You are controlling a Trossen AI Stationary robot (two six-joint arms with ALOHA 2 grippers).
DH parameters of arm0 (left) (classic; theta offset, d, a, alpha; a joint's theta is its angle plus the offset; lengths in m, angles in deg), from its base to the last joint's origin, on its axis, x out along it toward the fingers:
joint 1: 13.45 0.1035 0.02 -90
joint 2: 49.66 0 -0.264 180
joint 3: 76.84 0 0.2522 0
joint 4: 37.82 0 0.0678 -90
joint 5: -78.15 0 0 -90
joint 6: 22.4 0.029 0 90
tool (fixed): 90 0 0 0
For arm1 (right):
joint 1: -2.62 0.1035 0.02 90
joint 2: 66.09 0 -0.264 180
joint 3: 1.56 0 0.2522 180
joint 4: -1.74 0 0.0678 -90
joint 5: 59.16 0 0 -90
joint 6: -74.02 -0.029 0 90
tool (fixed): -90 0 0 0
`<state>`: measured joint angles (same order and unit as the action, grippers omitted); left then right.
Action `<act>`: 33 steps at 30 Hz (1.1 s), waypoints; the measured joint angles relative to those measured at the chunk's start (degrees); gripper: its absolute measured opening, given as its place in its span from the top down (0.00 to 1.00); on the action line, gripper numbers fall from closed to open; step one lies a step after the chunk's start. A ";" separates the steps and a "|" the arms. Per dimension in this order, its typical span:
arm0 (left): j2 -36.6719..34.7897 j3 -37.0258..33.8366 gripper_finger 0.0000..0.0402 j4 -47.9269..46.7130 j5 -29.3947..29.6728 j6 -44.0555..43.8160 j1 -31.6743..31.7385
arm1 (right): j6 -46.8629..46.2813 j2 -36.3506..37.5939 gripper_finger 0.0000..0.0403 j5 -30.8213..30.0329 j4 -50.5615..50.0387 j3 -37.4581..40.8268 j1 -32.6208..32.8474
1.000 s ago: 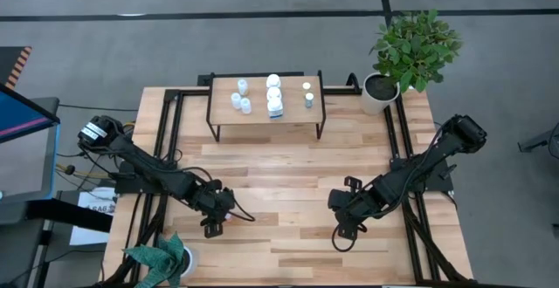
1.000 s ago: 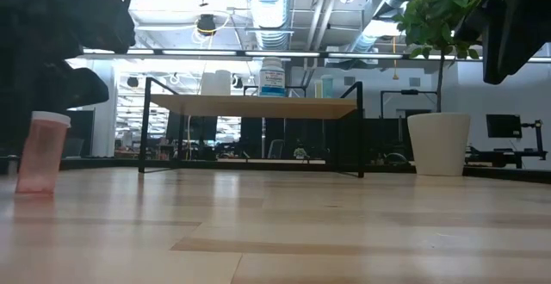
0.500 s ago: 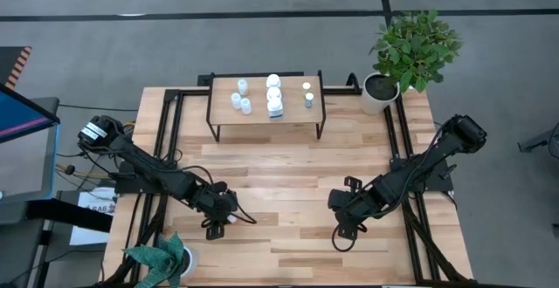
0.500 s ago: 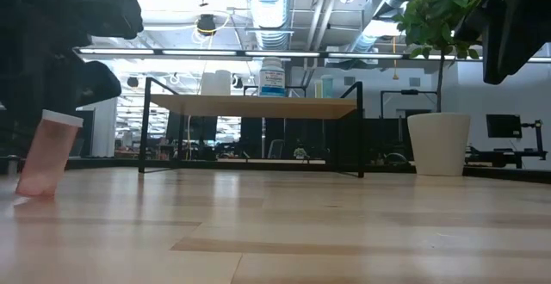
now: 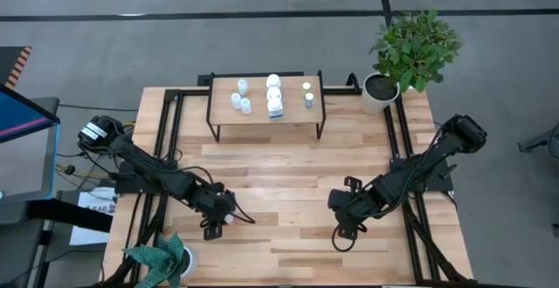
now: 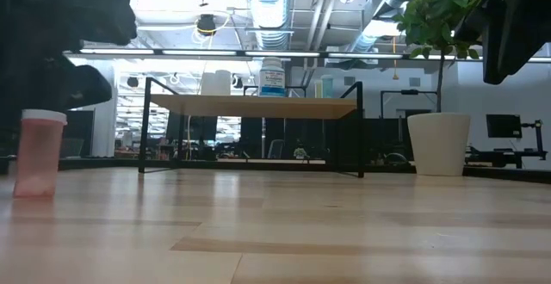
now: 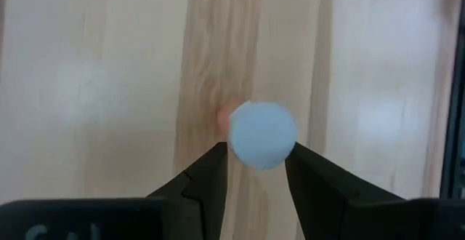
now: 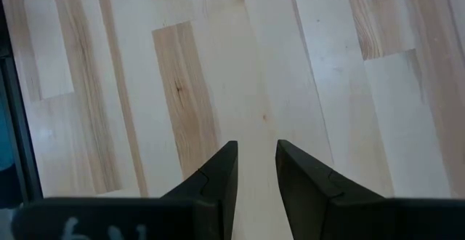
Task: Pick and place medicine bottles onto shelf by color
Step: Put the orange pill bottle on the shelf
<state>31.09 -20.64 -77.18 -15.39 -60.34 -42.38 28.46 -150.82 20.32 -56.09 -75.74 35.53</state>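
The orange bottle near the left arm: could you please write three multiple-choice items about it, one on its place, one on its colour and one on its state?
1. Where is the bottle?
A. On the shelf
B. On the table, within the left end effector
C. Inside the plant pot

2. What colour is the bottle's body?
A. Blue
B. Black
C. Orange-pink

3. How does the bottle stand?
A. Upright
B. Lying on its side
C. Upside down

Answers:
1. B: the low view shows the bottle with its base on the table, and the left wrist view shows it within the left end effector.
2. C: in the low view the body is orange-pink under a white cap.
3. A: in the low view its sides are vertical and the cap is on top.
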 joint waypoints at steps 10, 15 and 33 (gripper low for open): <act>0.00 0.00 0.69 -2.57 -0.59 -0.87 -0.40 | 0.00 0.00 0.71 0.00 0.00 0.00 0.00; 0.00 0.00 0.71 -4.10 -0.58 -1.12 -2.49 | 0.00 0.00 0.71 0.00 -0.02 0.00 0.00; 6.08 -0.66 0.92 1.16 4.84 -2.14 -5.24 | 0.00 -0.02 0.71 0.02 -0.15 0.00 0.07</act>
<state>37.18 -21.30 -76.02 -10.55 -62.48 -47.62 28.46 -150.84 20.34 -56.24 -75.74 35.59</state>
